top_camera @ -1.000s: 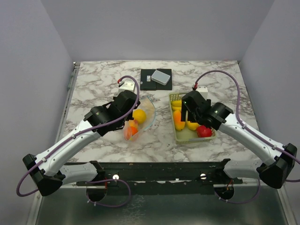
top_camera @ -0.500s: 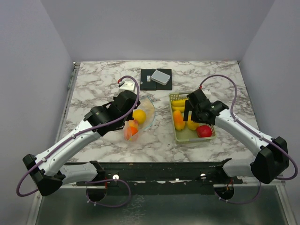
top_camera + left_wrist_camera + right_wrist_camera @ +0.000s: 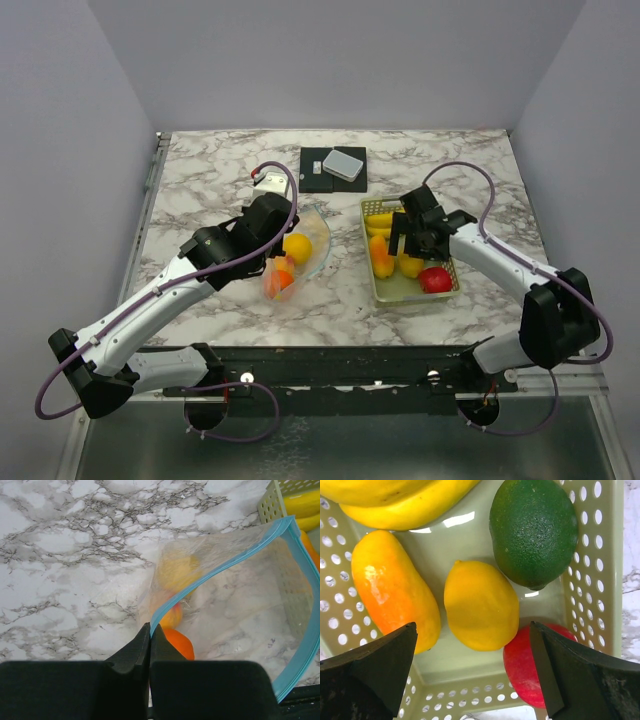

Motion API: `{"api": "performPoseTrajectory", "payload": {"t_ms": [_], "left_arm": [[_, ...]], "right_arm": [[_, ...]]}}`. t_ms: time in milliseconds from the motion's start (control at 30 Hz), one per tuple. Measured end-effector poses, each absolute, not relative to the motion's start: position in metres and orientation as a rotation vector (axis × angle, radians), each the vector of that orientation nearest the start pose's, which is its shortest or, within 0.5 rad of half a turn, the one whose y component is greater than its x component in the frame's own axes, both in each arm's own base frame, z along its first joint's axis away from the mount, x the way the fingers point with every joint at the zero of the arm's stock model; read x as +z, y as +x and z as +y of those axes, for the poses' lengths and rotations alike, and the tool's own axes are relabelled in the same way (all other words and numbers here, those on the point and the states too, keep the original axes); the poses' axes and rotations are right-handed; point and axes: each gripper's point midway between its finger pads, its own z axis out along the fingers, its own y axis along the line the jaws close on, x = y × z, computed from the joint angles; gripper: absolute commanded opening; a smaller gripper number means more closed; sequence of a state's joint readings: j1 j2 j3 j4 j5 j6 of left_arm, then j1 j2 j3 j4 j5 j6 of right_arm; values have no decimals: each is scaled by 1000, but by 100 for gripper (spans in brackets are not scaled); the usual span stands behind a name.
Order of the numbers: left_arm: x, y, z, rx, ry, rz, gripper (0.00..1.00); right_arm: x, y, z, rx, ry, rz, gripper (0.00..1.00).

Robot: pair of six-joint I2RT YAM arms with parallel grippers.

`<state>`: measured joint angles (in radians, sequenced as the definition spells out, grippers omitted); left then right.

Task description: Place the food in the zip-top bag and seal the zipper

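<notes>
The clear zip-top bag [image 3: 300, 255] lies left of centre with an orange [image 3: 175, 642] and a yellow fruit [image 3: 177, 570] inside. My left gripper [image 3: 149, 626] is shut on its light blue zipper strip [image 3: 210, 580], holding the mouth open. My right gripper [image 3: 472, 630] is open above the slotted basket [image 3: 378, 290], straddling a yellow lemon [image 3: 480, 605]. Around it lie an orange-yellow fruit [image 3: 395, 590], a dark green fruit [image 3: 535, 530], a red apple [image 3: 525, 665] and a banana [image 3: 405, 500].
A black pad with a grey box [image 3: 343, 164] sits at the back centre. A small white block [image 3: 268, 181] is part of the left arm's wrist. The basket's perforated walls [image 3: 600, 555] stand close round my right fingers.
My right gripper has lowered above the fruits. The left arm and the bag have not moved.
</notes>
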<state>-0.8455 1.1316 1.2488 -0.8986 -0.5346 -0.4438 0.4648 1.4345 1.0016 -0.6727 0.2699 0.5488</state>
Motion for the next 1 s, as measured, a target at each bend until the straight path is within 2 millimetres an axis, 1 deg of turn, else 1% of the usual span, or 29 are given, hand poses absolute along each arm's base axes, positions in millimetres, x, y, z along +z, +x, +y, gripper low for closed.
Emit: {"api": "performPoseTrajectory", "payload": {"t_ms": [133,267,400,467,567,733,867,900,1000], "left_arm": [[249,244,-163,-69,194,2214,0],[249,244,-163,-69,194,2214,0],[249,244,-163,-69,194,2214,0],[249,244,-163,-69,194,2214,0],[249,244,-163,-69,194,2214,0],[249,244,-163,-69,194,2215,0],[249,244,-163,-69,194,2215,0],[249,244,-163,-69,194,2215,0],[249,244,-163,-69,193,2215,0]], "right_arm": [[78,290,114,-19,203,2618,99],[62,288,109,-43,214,2646,96],[51,287,106,-60,222,2666,88],[49,289,106,-57,226,2666,81],[49,290,107,-50,227,2663,72],[50,291,109,-38,226,2658,53],[55,291,109,-26,222,2646,39],[58,292,109,-20,221,2639,37],[68,291,110,8,218,2618,35]]}}
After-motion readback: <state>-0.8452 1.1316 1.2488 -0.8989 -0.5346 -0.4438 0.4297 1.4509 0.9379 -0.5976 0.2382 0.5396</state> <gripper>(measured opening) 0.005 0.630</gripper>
